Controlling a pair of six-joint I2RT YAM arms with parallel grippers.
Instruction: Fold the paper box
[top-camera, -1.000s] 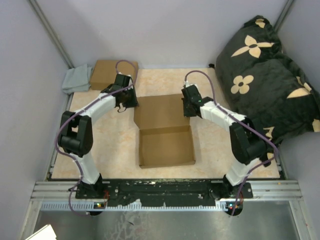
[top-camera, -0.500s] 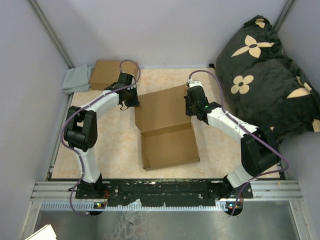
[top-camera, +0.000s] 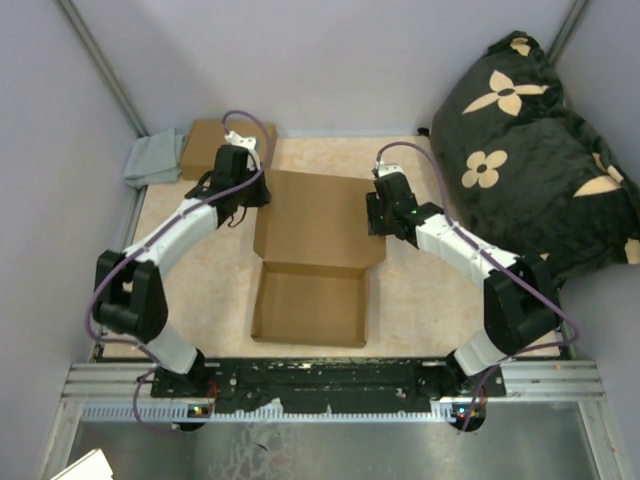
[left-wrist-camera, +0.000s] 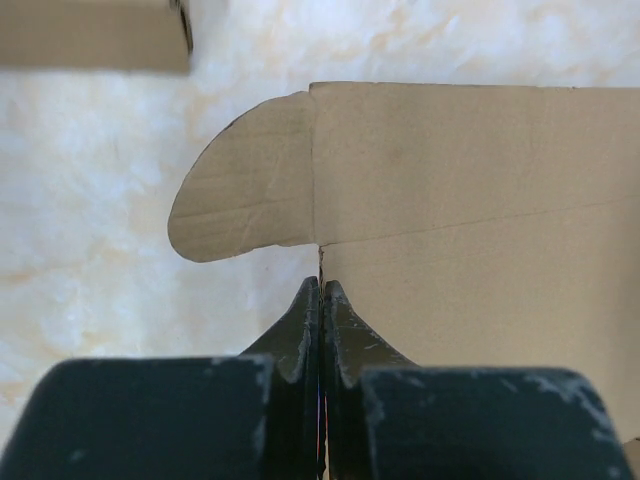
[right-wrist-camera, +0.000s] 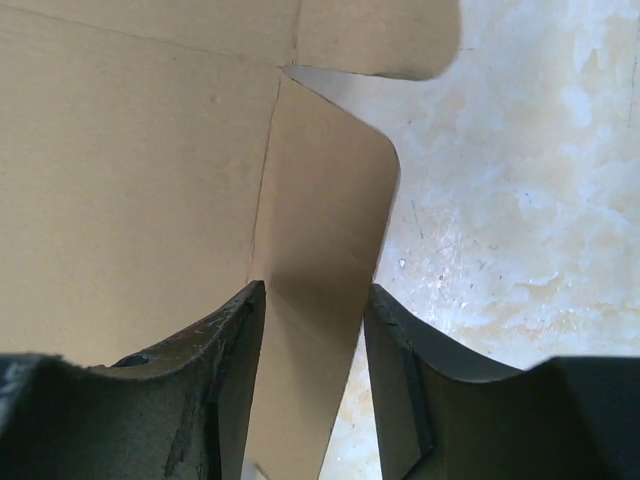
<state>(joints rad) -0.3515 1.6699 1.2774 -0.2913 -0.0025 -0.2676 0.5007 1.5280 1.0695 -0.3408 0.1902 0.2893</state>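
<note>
Left hand (left-wrist-camera: 320, 292) now closed tight, tips against left edge of lid (top-camera: 320, 215), just below rounded ear flap (left-wrist-camera: 240, 190); pinch on cardboard uncertain. Right hand (right-wrist-camera: 314, 295) just opened, side flap (right-wrist-camera: 325, 220) loose between its fingers. Paper box (top-camera: 312, 262) has slid toward left hand across desk (top-camera: 430, 290). Grip handed over; lid fold not yet made.
</note>
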